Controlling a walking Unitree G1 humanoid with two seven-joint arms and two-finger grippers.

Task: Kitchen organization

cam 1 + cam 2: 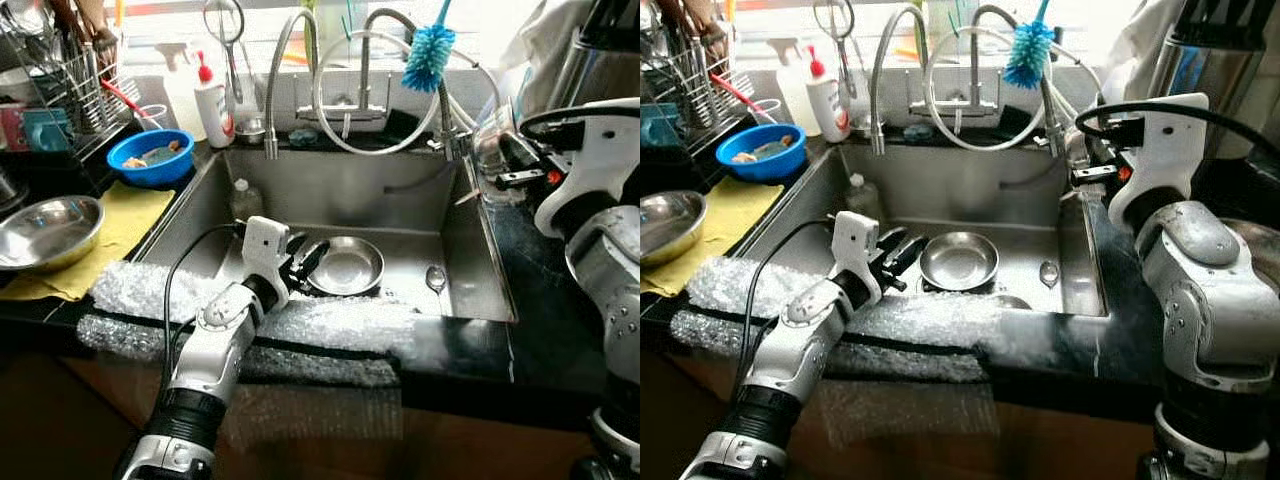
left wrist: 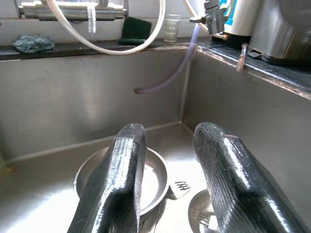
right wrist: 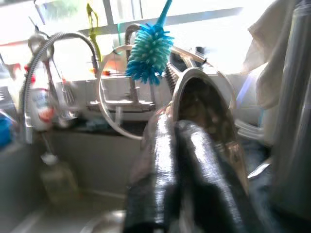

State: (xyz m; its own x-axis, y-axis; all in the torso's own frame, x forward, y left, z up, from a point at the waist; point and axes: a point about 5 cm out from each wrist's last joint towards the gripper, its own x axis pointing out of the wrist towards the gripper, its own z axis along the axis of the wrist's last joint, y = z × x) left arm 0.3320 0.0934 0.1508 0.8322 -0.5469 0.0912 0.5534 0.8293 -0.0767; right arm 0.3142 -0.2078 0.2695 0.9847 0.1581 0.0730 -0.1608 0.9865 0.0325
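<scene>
A shallow steel plate [image 1: 350, 268] lies on the sink floor beside a spoon [image 1: 436, 278]. My left gripper [image 1: 305, 258] reaches down into the sink just left of the plate, open and holding nothing. In the left wrist view its fingers [image 2: 121, 170] frame the plate [image 2: 155, 179], a fork [image 2: 180, 187] and the spoon [image 2: 201, 216]. My right gripper [image 1: 505, 165] hovers over the counter at the sink's right rear corner. In the right wrist view it [image 3: 177, 124] is shut on the rim of a shiny steel bowl [image 3: 204, 102], which is tilted on edge.
Bubble wrap [image 1: 330, 325] covers the sink's front edge. On the left counter are a blue bowl [image 1: 150, 155], a steel bowl [image 1: 48, 228] on a yellow cloth and a dish rack [image 1: 70, 90]. Faucets [image 1: 285, 60], hoses, a blue brush [image 1: 428, 55] and a soap bottle [image 1: 213, 105] line the back.
</scene>
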